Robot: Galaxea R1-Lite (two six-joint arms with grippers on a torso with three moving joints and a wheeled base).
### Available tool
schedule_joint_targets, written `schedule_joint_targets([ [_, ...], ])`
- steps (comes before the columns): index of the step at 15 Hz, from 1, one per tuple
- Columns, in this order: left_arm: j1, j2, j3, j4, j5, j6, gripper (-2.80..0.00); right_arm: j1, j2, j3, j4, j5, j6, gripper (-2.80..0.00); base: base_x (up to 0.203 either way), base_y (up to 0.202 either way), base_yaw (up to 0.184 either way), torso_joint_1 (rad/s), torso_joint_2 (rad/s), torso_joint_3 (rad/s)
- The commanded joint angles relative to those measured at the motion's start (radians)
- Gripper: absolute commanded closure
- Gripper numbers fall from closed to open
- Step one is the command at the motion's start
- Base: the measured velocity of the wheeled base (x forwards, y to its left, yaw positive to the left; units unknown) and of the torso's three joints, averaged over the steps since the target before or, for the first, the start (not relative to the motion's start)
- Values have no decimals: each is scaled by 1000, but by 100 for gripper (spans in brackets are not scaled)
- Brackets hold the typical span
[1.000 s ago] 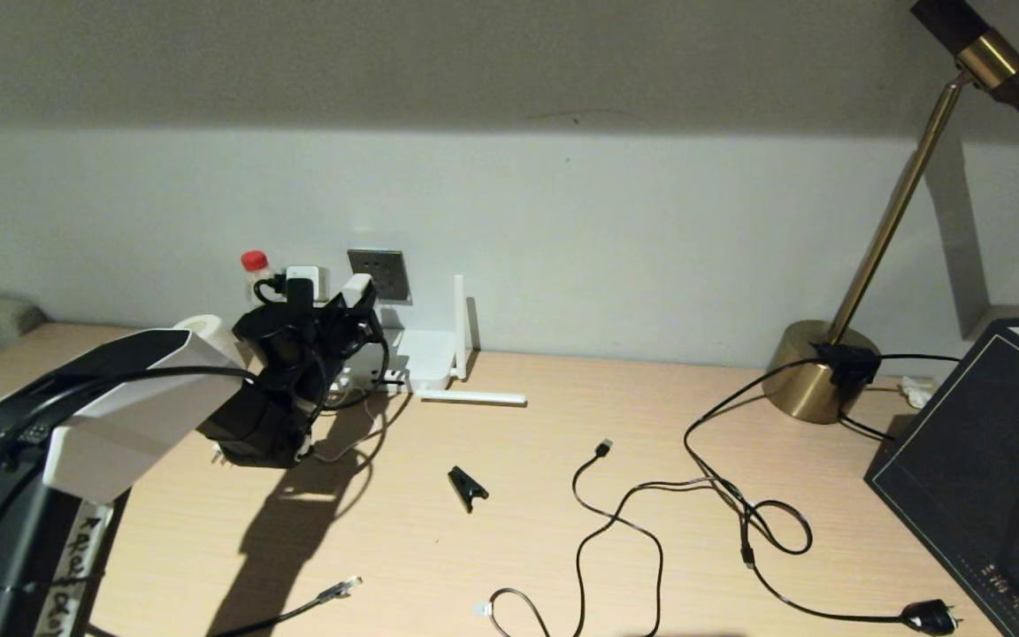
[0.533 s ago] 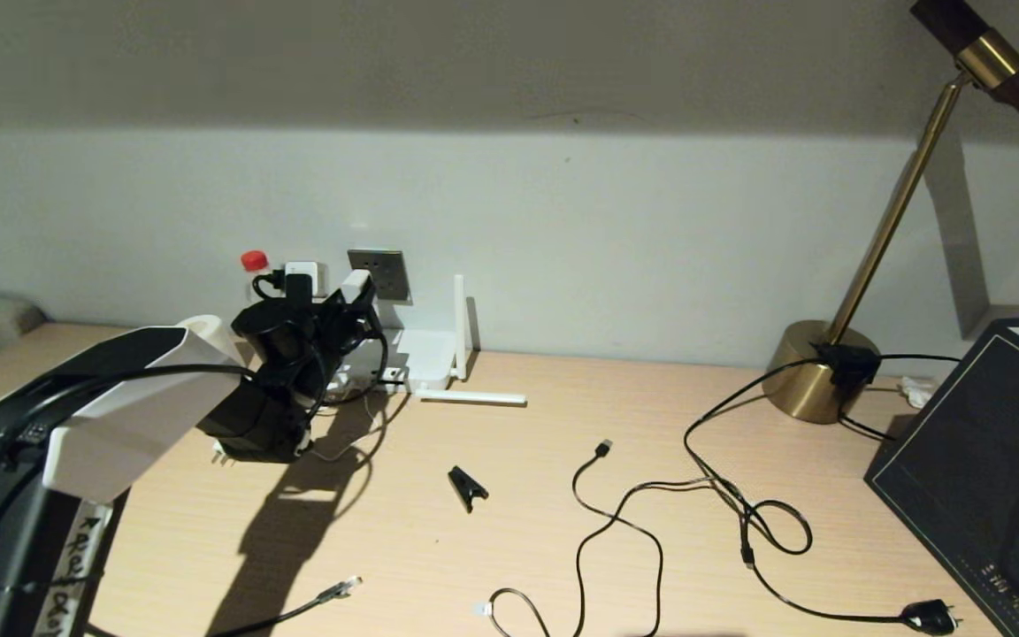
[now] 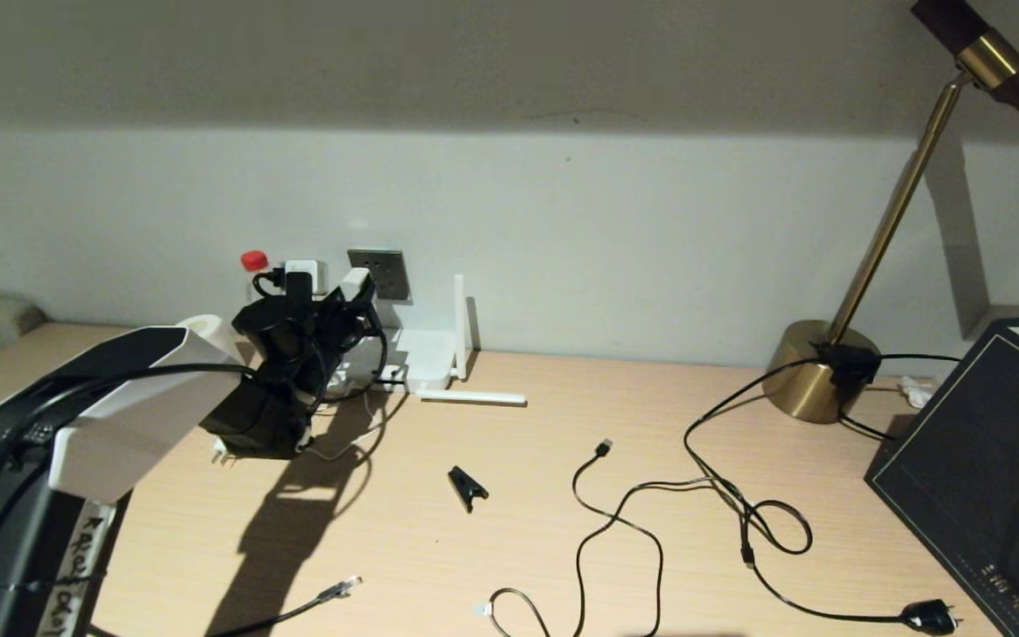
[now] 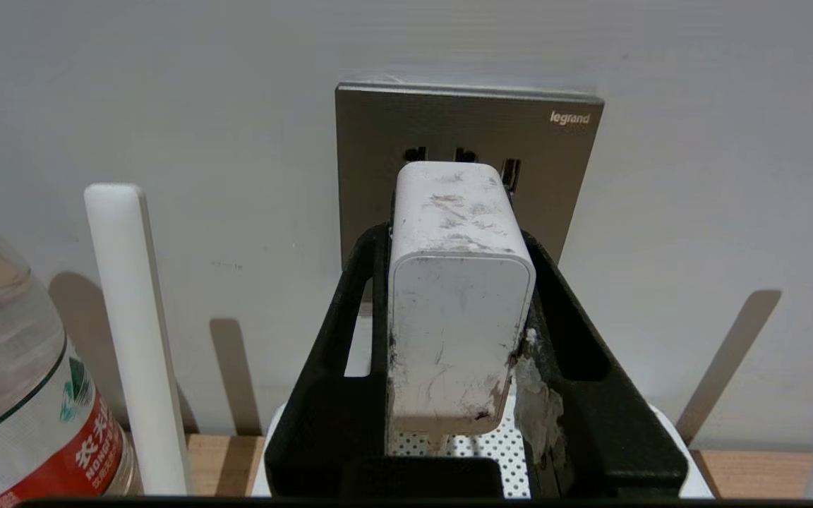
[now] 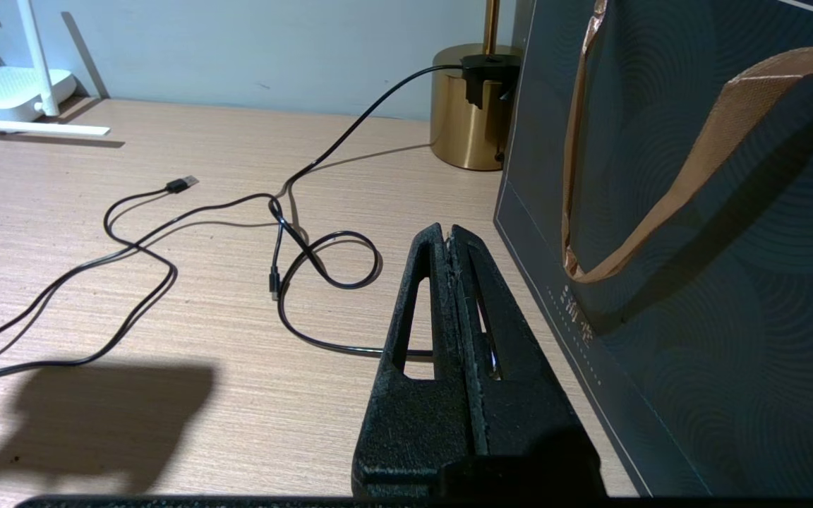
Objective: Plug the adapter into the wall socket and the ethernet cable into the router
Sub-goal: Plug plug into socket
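Two jobs, neither finished: the adapter is not yet seen seated, and the ethernet cable lies untouched.

Adapter: a small white, scuffed plastic cube (image 4: pixel 457 296) is clamped between the black fingers of the left gripper (image 4: pixel 459 282), its front end held right at the wall socket; whether the pins have entered cannot be told.

Wall socket: a square, brushed grey metal faceplate (image 4: pixel 562 176) with dark pin holes is fixed to the pale wall above the router.

Ethernet cable: a thick black cable with a clear plastic clip tip (image 3: pixel 339 587) is left lying on the desk's near edge, well apart from the router.

Router: a flat white plastic box (image 3: pixel 425 354) with thin stick antennas is set against the wall, just below the socket.

Right gripper: the black fingers (image 5: pixel 451 236) are pressed together on nothing, parked above the desk beside a dark paper bag (image 5: pixel 696 212).

Surroundings: a pale wood-grain desk (image 3: pixel 563 531), a brass lamp base (image 3: pixel 815 372), a clear water bottle with a red label (image 4: pixel 18 395) and a loose thin black USB cable (image 3: pixel 602 448) are also seen.

Remaining, by judgement: the adapter to be pushed home, then the cable to be fetched and plugged in.
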Motion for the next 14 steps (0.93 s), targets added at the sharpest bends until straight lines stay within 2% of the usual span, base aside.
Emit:
schedule_joint_targets([
  [1, 0, 8, -9, -6, 0, 0, 0, 0, 2, 35, -1, 0, -1, 0, 0, 0, 0, 0, 0, 0],
  [14, 0, 10, -26, 5, 0, 0, 0, 0, 2, 35, -1, 0, 0, 0, 0, 0, 0, 0, 0, 0],
])
